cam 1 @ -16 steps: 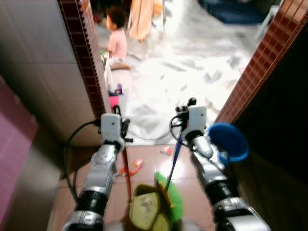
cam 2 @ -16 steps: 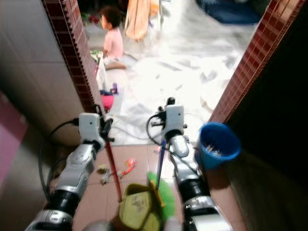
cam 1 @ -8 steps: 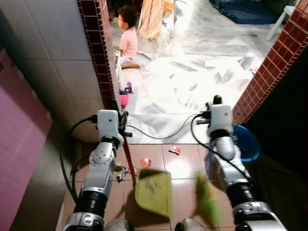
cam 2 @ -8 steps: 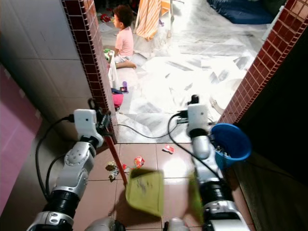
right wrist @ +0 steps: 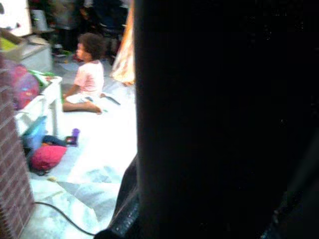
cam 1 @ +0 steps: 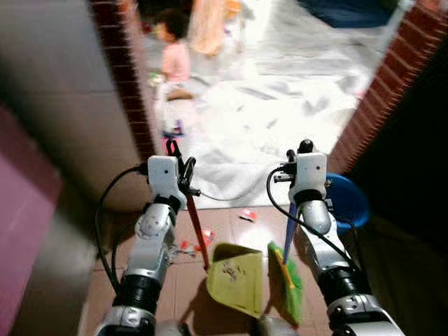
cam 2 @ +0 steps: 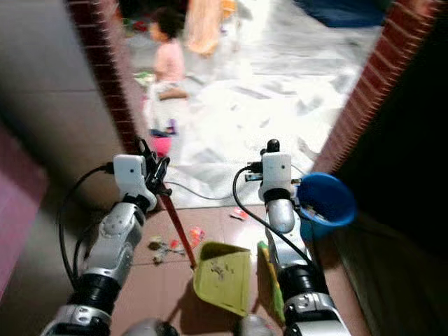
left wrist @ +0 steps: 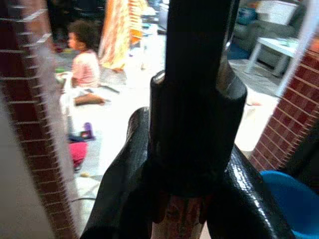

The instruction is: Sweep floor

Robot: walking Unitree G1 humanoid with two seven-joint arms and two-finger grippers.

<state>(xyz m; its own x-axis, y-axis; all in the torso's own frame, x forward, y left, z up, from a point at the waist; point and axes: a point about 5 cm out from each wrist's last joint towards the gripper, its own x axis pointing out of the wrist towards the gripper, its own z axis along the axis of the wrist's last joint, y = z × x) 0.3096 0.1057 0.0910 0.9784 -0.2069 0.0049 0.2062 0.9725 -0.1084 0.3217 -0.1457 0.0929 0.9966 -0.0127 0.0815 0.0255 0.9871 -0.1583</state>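
Nearest to you, the flat yellow-green plastic dustpan [cam 1: 236,278] is hanging just above the brown tile floor [cam 2: 217,225], next to the green bristle broom [cam 1: 287,278]. Your left hand [cam 1: 183,180] is squeezing tight on the dustpan's long red handle [cam 1: 198,232]. Your right hand [cam 1: 295,199] is gripping the broom's blue stick [cam 1: 289,231]. Little wrappers [cam 2: 239,213] are lying further out. Be careful: a wide swing could be bumping the blue round bucket [cam 2: 326,199] or the black cable [cam 2: 203,196]. A small child [cam 1: 172,61] is sitting far away.
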